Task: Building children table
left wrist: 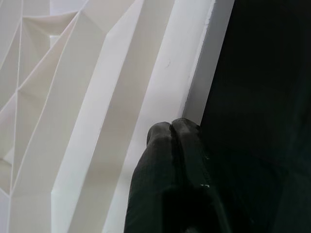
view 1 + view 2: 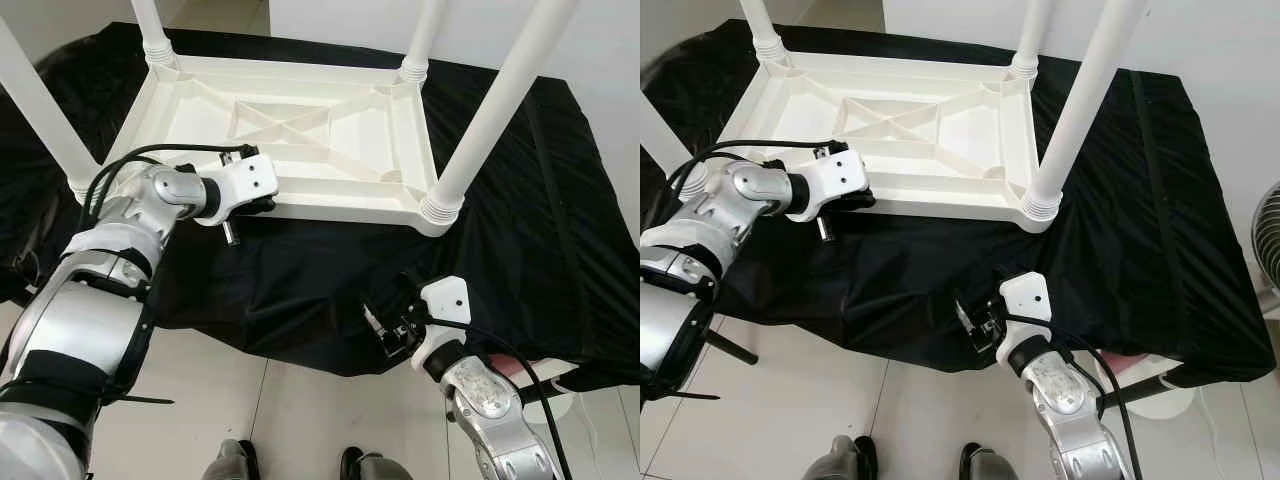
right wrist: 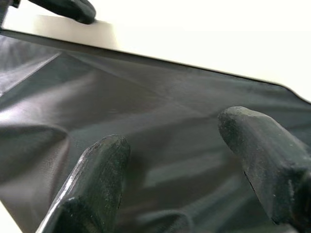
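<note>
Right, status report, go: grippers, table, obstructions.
Left gripper shut, pressed against near rim of upturned white table. Right gripper open over the black cloth, holding nothing. All four legs seated. Nothing in the way.

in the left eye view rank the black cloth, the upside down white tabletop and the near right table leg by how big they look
1. black cloth, spreading across most of the view.
2. upside down white tabletop.
3. near right table leg; it rises toward the camera, so nearness inflates its look, but it still covers the least area.
</note>
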Available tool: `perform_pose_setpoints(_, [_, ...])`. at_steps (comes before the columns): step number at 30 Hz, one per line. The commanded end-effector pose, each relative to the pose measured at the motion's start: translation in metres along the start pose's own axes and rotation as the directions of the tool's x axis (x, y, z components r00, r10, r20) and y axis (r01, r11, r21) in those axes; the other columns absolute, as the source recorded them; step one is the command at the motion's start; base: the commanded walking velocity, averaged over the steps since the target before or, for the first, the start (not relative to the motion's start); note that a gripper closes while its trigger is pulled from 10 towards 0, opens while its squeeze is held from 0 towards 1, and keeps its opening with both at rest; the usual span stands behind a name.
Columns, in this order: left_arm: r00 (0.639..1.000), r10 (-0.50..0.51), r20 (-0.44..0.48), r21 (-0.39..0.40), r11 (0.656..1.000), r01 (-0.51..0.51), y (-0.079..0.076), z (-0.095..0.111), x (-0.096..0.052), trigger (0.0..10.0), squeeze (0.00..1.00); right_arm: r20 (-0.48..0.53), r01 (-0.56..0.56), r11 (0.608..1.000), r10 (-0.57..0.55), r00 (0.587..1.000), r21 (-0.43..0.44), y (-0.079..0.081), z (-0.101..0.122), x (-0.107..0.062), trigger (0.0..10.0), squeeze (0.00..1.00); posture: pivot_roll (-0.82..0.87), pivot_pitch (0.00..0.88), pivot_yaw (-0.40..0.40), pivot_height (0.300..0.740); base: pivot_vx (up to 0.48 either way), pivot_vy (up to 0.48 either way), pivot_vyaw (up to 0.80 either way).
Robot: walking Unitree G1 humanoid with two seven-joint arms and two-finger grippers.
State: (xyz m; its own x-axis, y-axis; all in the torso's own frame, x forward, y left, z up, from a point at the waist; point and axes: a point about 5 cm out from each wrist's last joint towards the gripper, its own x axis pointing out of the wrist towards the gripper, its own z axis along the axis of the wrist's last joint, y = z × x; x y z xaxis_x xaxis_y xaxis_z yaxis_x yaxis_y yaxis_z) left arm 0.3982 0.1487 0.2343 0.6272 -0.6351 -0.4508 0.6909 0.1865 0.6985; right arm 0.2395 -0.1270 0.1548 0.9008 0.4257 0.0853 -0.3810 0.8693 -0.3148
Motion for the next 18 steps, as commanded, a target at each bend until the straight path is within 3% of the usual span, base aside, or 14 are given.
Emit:
perform_pose_setpoints(1, [0.955,-0.292,-0.053,-0.007,0.957,0.292,-0.021,-0.016,-0.008,0.0,0.00,-0.011,-0.001,1.000,0.001,1.000,-0.011,-0.001,-0.002,-0.002,10.0,0.00,-0.12,0.230,0.032,0.740,0.000,0.000,0.00])
perform_pose_setpoints(7, [0.950,-0.309,-0.045,0.020,0.951,0.310,-0.014,-0.015,-0.018,0.0,0.00,-0.012,-0.004,1.000,0.004,1.000,-0.007,0.000,-0.003,-0.002,10.0,0.00,-0.10,0.229,0.028,0.740,0.000,0.000,0.00])
perform_pose_setpoints(8, [0.971,-0.238,0.006,-0.005,0.971,0.238,-0.005,-0.007,-0.016,10.0,0.00,-0.010,-0.006,1.000,0.006,1.000,-0.005,0.001,-0.003,-0.001,10.0,0.00,-0.10,0.228,0.027,0.740,0.000,0.000,0.00])
perform_pose_setpoints(9, [0.982,-0.180,0.051,-0.033,0.983,0.182,0.001,0.001,-0.013,10.0,1.00,-0.009,-0.008,1.000,0.008,1.000,-0.004,0.001,-0.003,0.000,10.0,0.00,-0.10,0.228,0.027,0.740,0.000,0.000,0.00])
perform_pose_setpoints(13, [0.985,-0.112,0.131,-0.092,0.988,0.124,0.010,0.016,-0.008,10.0,1.00,-0.006,-0.009,1.000,0.009,1.000,-0.002,0.001,-0.002,0.001,10.0,0.00,-0.11,0.231,0.026,0.740,0.000,0.000,0.00])
perform_pose_setpoints(18, [0.986,-0.092,0.137,-0.096,0.990,0.106,0.010,0.019,-0.004,10.0,1.00,-0.008,-0.007,1.000,0.007,1.000,-0.003,0.001,-0.002,0.000,10.0,0.00,-0.12,0.233,0.027,0.740,0.000,0.000,0.00])
